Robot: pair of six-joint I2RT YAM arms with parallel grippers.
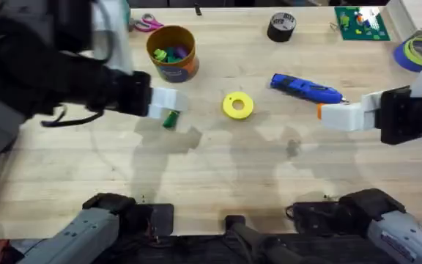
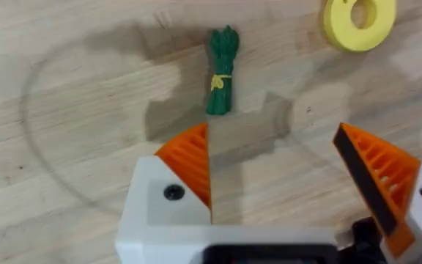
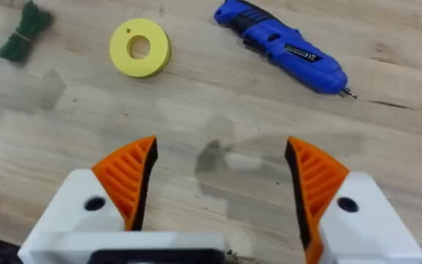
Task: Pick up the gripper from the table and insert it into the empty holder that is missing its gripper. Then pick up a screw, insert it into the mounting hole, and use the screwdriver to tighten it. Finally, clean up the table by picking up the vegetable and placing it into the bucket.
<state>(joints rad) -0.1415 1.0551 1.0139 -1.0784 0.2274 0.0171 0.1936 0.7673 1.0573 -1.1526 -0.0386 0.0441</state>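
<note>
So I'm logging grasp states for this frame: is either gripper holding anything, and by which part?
Nothing is held. The left gripper hangs open above the vegetable, not touching it; the right gripper is open over bare table.

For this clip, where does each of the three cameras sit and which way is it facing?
Overhead: fixed above the arm bases, looking down and forward over the table; both arms, left gripper, right gripper, plus the bucket.
Left wrist: on the left arm, looking down past its open orange-padded fingers at the vegetable.
Right wrist: on the right arm, looking past its open fingers at the screwdriver.
Shared: all three show the yellow ring.
</note>
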